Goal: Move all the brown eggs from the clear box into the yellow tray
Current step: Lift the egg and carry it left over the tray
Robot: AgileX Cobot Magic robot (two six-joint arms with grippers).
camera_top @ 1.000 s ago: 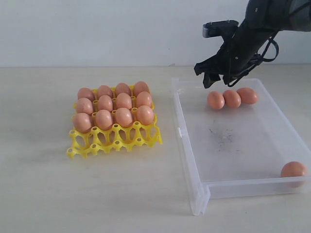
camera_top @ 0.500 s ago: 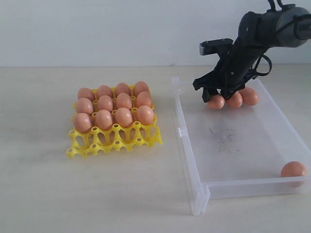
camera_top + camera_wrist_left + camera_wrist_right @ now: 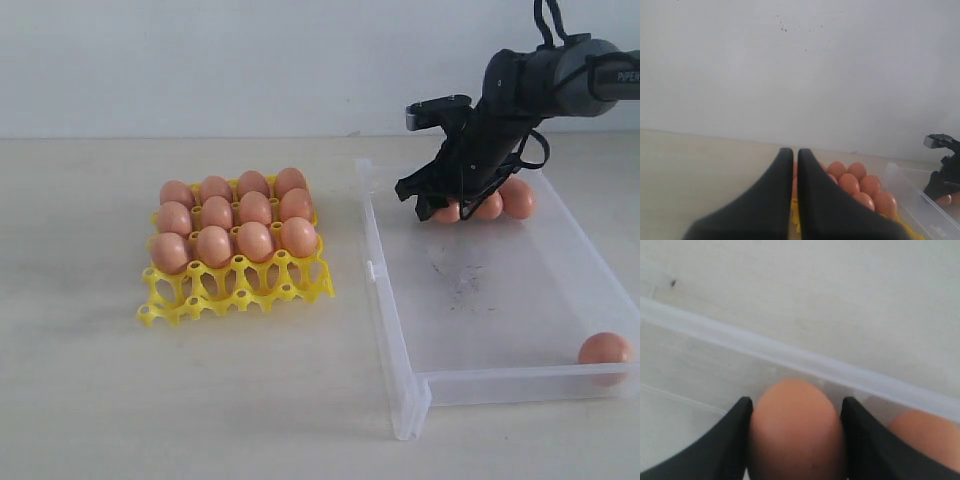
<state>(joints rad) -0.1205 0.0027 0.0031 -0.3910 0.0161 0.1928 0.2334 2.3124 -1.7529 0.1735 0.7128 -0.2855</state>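
Left pincer [image 3: 795,150]: two smooth black tapered fingers drawn together to a thin slit, gripping nothing, raised above the table.
Table [image 3: 100,380]: a pale, matt top with a faint grain.
Yellow tray [image 3: 215,290]: a square of glossy bright plastic lattice, four cups by four, on the table left of the box and apart from it.
Brown eggs [image 3: 255,208]: twelve smooth orange-brown ovals fill the tray's three far rows; the near row shows bare lattice.
Clear box [image 3: 385,300]: a shallow transparent plastic rectangle with low walls and dark specks on its floor.
Right pincer [image 3: 445,208]: black, lowered at the box's far end, its fingers pressed to both sides of one brown egg [image 3: 796,430] down near the floor.
Neighbours: two more eggs [image 3: 518,198] touch in a row just right of it.
Lone egg [image 3: 604,349]: lies in the box's near right corner.
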